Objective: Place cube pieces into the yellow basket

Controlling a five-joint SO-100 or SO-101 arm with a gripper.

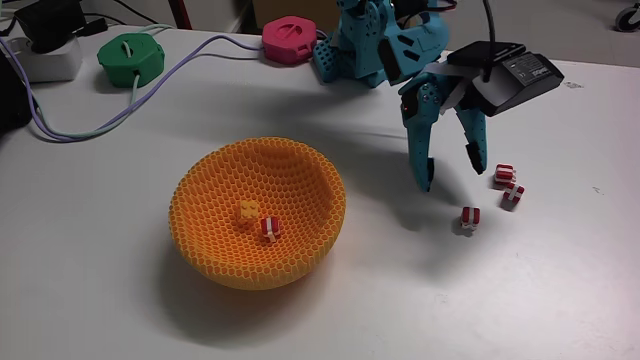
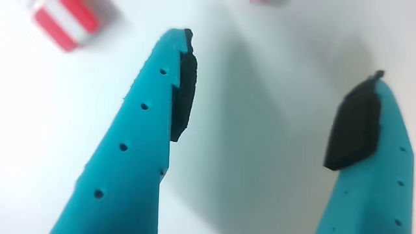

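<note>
Hanging over the white table right of centre in the fixed view, the teal gripper points its two fingers downward with a clear gap between them and nothing held; its tips sit just above the surface. In the wrist view the gripper shows the same spread, the two teal fingers with black pads rising from the bottom edge and bare table between them.

The yellow basket stands left of centre in the fixed view, well apart from the gripper. Inside it lie the yellow-orange cube and, just beside it to the right, one red cube.

Three more red cubes rest on the table at the right of the fixed view: a pair touching or nearly so, to the right of the gripper, and a single one lower down, near the fingertips. In the wrist view a blurred red-and-white cube sits at the upper left corner.

At the top of the fixed view, a green round device and a pink one lie on the table, with pale cables running to the left
</note>
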